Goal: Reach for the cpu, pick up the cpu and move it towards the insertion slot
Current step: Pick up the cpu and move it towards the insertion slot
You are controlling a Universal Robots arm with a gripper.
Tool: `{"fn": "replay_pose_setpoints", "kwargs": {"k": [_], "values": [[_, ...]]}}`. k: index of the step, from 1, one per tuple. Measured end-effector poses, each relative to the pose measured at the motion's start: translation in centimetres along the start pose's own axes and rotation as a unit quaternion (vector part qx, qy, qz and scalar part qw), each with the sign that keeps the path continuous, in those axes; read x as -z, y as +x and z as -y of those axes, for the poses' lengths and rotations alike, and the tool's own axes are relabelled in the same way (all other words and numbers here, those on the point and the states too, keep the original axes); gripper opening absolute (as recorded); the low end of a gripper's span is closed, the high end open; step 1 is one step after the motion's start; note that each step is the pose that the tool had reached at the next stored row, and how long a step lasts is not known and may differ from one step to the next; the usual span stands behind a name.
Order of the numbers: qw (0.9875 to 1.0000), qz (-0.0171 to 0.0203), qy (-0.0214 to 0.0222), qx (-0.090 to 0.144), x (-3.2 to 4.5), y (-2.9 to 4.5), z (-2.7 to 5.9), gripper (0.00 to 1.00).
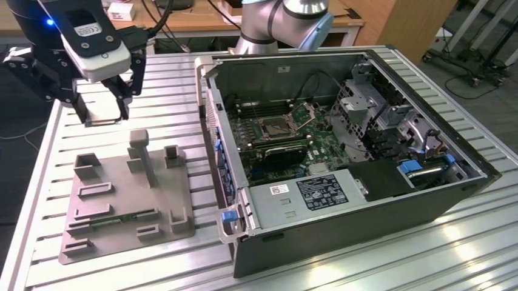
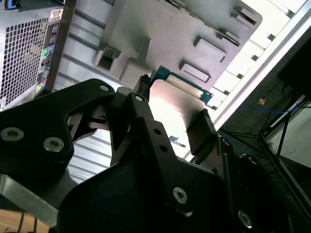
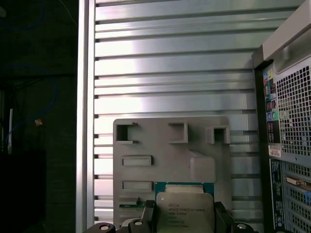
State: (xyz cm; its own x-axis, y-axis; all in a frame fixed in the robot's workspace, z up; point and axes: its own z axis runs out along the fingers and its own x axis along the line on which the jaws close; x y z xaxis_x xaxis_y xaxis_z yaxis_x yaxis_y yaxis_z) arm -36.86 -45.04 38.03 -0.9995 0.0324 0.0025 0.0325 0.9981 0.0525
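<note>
One arm (image 1: 283, 21) carries the jaws, and they are about half open, gripping the one cpu (image 3: 184, 211). Its two dark fingers (image 2: 201, 131) press on opposite edges of the chip. In both wrist views the silvery top and pale rim of the cpu (image 2: 175, 104) show between them, with a strip of green edge beyond.

In the exterior view the jaws hang above the ribbed metal desk (image 1: 162, 73) on the exterior view's left, just past the far end of the one grey tray (image 1: 113, 200). The first wrist view looks down on that tray (image 3: 170, 150), where I count three bracket-shaped pockets along one edge and two flat rectangular blocks beside them. One slim green memory stick (image 1: 121, 218) lies in the tray.

The one computer case (image 1: 348, 182) lies open on its side on the exterior view's right. Inside it, the single insertion slot (image 1: 279, 126) sits on the green board with its metal flap (image 1: 312, 112) tilted up, well apart from the held cpu
</note>
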Motion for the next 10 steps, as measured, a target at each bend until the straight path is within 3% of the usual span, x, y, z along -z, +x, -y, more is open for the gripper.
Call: {"fn": "replay_pose_setpoints", "kwargs": {"k": [10], "values": [[1.0000,0.0000,0.0000,0.000,-0.01,-1.25,-0.07,0.55]]}}
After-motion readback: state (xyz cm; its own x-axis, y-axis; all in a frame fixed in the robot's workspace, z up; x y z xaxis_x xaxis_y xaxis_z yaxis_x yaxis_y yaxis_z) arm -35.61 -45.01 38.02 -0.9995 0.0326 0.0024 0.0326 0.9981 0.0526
